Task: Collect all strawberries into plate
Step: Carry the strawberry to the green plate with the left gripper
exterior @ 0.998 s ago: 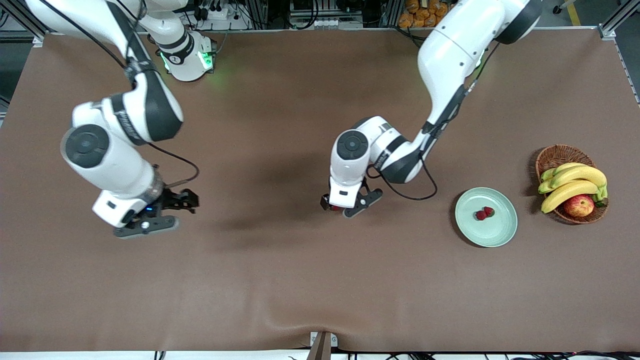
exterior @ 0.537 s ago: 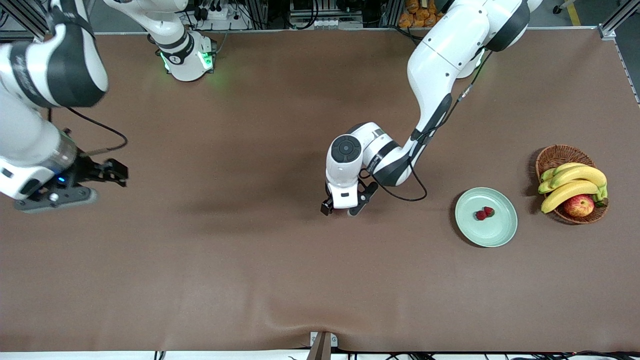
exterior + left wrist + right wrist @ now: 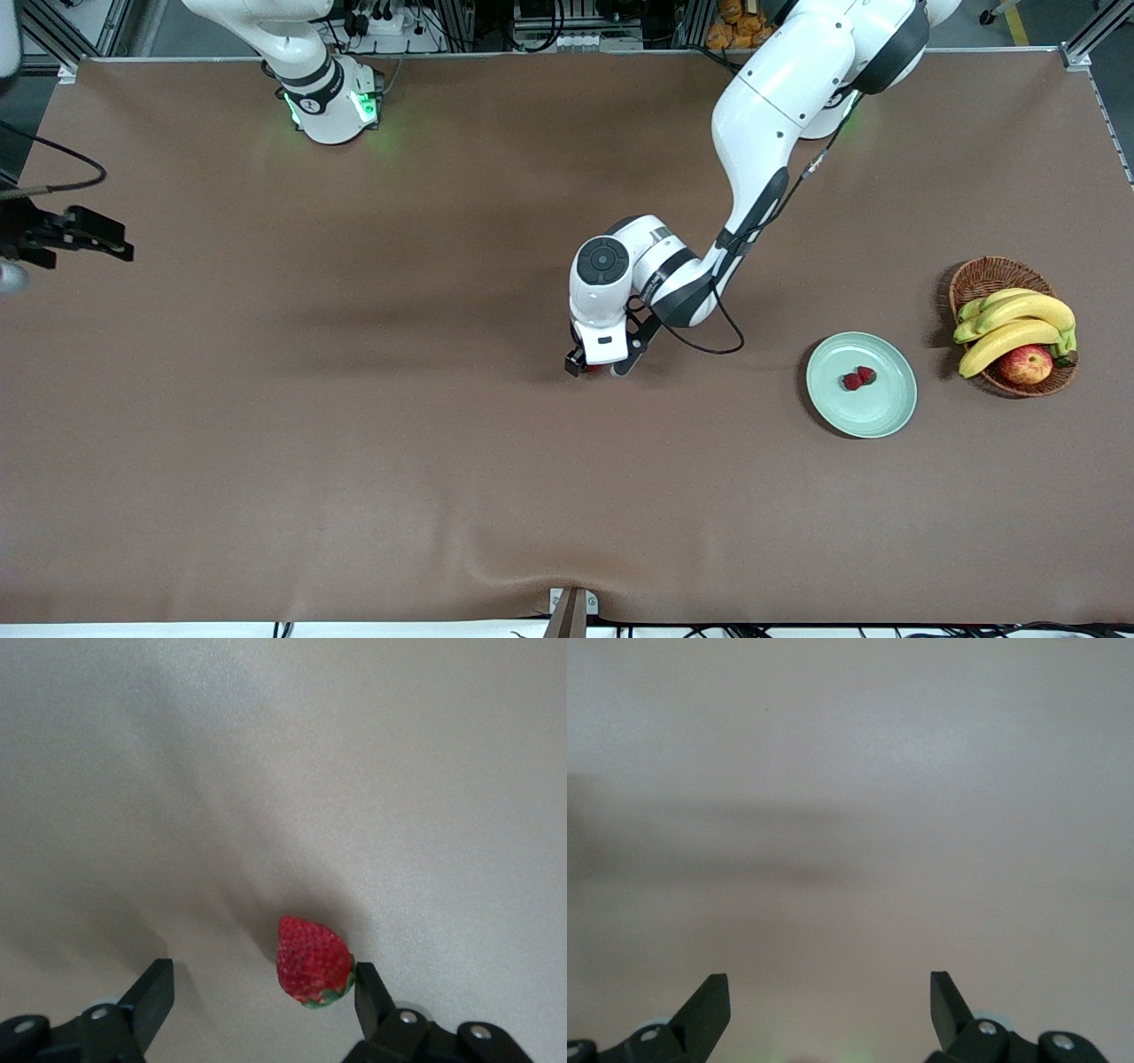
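Note:
One strawberry [image 3: 312,961], red with a green cap, lies on the brown table near its middle. My left gripper [image 3: 261,985] is down around it and open. One finger [image 3: 369,992] touches the berry's cap end, and the other finger [image 3: 152,994] stands well apart from it. In the front view the left hand [image 3: 602,341] covers this berry. Two more strawberries [image 3: 858,378] lie in the pale green plate [image 3: 877,416] toward the left arm's end. My right gripper [image 3: 828,1001] hangs open over bare table, nothing between its fingers. That arm's gripper [image 3: 62,232] shows at the front view's edge.
A wicker basket [image 3: 997,273] with bananas [image 3: 1014,323] and an apple [image 3: 1026,364] stands beside the plate at the left arm's end of the table. The left arm's cable [image 3: 709,341] loops between the hand and the plate.
The right arm has swung away toward its own end of the table, almost out of the front view. The left hand has turned and settled around the strawberry, its fingers narrowing slightly.

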Controlling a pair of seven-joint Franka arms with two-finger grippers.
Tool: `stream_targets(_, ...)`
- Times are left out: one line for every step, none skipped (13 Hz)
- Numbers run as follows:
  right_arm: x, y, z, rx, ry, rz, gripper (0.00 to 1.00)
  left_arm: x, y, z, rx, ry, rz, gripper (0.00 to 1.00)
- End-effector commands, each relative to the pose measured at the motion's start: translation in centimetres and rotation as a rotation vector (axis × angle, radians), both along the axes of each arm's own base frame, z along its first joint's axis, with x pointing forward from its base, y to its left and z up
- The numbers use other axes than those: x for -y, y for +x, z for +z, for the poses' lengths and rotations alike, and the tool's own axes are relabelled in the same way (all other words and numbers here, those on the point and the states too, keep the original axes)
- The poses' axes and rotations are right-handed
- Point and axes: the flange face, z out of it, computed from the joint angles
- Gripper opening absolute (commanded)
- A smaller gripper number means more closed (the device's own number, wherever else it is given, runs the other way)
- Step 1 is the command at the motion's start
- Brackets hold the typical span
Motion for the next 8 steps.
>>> stream_targets(-0.5, -1.8, 2.1, 0.005, 0.021, -0.04, 1.0, 0.3, 0.7, -0.7, 0.021, -0.003, 0.012, 0.78)
stream_targets(-0.7, -2.0, 2.3, 0.003, 0.019, -0.075, 1.0, 0.3, 0.8, -0.7, 0.022, -0.004, 0.012, 0.71)
stream_targets(-0.8, -2.1, 2.4, -0.001, 0.016, -0.108, 1.0, 0.3, 0.8, -0.6, 0.025, -0.008, 0.012, 0.66)
stream_targets(-0.8, -2.1, 2.4, -0.003, 0.014, -0.134, 1.0, 0.2, 0.9, -0.6, 0.026, -0.009, 0.015, 0.61)
stream_targets(-0.7, -2.2, 2.5, -0.003, 0.012, -0.157, 1.0, 0.1, 1.1, -0.6, 0.027, -0.008, 0.021, 0.52)
stream_targets(-0.7, -2.1, 2.6, 0.001, 0.014, -0.163, 1.0, 0.0, 1.5, -0.3, 0.036, -0.01, 0.025, 0.4)
stream_targets(-0.7, -2.0, 3.7, 0.029, 0.027, -0.166, 1.0, 0.0, 1.6, -0.1, 0.039, -0.012, 0.019, 0.26)
stream_targets(-0.3, -1.8, 4.0, 0.038, 0.057, -0.173, 1.0, 0.0, 1.8, 0.0, 0.042, -0.012, 0.014, 0.12)
